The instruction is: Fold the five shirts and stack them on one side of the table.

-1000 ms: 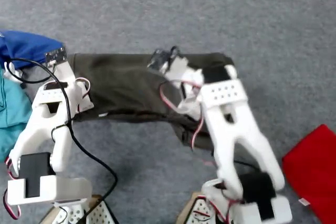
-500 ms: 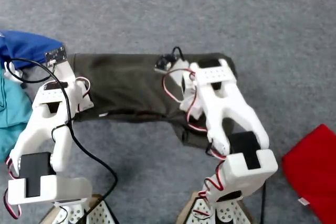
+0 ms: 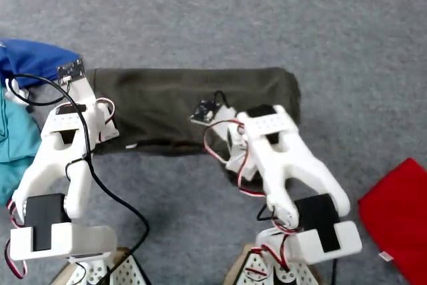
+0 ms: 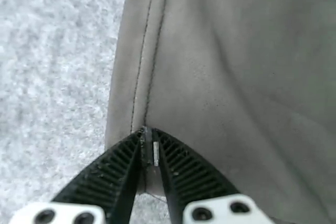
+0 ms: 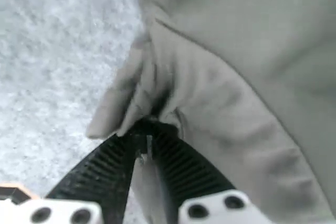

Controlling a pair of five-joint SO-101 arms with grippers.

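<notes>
two grippers had hold of the dark olive shirt (image 3: pixel 160 101), which lay as a long band across the middle of the grey table (image 3: pixel 267 25). the left gripper (image 4: pixel 148 153) was pinched narrow on the stitched hem at the band's left end, and over the last second that arm had not moved. the right gripper (image 5: pixel 146 148) was likewise closed tight, on a bunched fold of the same cloth.

what changed was the right arm. a second earlier it reached over the shirt to near its far edge. half a second on it had begun to draw back. at this moment its wrist sat over the near half of the band, with the far edge uncovered and lying straight. the loose flap that had stuck out past the near edge looked smaller and was partly hidden beneath the arm, so how it lay could not be told.

i judged this as the near side being drawn or tucked in while the left end was pinned, a lengthwise fold in hand rather than finished. the band had yet to be folded across and carried to a pile. a blue shirt (image 3: pixel 33 58) and a teal shirt (image 3: pixel 13 141) lay at the table's left edge, just beside the left arm. a red shirt (image 3: pixel 397 208) lay well apart at the right, so most of the task seemed to remain.
</notes>
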